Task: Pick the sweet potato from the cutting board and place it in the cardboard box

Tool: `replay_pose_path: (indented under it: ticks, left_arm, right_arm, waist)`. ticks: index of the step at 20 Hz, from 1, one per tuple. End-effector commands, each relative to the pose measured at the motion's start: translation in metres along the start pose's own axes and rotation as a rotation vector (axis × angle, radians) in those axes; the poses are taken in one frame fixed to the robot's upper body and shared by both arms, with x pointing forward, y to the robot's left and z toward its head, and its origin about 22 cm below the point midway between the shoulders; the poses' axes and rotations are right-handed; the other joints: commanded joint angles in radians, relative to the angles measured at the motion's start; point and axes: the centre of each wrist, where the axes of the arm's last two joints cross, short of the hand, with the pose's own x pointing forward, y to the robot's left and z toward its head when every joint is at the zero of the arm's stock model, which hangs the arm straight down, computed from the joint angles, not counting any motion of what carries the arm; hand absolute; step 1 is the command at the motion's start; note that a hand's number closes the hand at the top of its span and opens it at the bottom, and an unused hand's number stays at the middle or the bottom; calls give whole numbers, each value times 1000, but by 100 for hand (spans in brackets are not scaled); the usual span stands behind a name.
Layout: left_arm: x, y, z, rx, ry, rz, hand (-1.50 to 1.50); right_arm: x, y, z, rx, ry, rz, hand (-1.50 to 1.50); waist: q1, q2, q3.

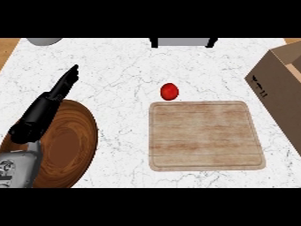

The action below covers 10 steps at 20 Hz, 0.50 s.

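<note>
- Grey forearm and black left hand (pixel 48 103) are seen rising from the lower left corner, laid diagonally over the round dark wooden bowl (pixel 71 145); the fingers are held straight and together, pointing up and away, with nothing gripped. The pose is judged to be a resting one, kept aside from the work area.
- No right hand is shown anywhere in the head view, so nothing can be told of its fingers.
- Pale square wooden cutting board (pixel 207 134) is set on the white marbled counter (pixel 123 79), right of the bowl and well apart from it. Its top is bare: no sweet potato is seen on it, whatever the task sentence says.
- Just beyond the board's far left corner, a small red rounded item (pixel 170 91) is found lying on the counter, close to the edge but off the wood. Whether it is the task's vegetable cannot be told.
- Brown cardboard box (pixel 289 88) is placed at the right, flaps open towards the board, presumably so a short carry suffices.
</note>
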Motion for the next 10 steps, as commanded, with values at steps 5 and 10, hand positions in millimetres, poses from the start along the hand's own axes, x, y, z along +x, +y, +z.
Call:
replay_pose_path:
  ticks: [5,10]
  left_arm:
    - [-1,1,4,10,-5,1,0]
    - [13,5,-14,-6,-16,7,0]
  right_arm:
    - [-40,-22,15,-306,12,-573,-150]
    - [-81,-50,41,-408,17,-600,-150]
  waist:
    - [4,7,0]
    - [7,11,0]
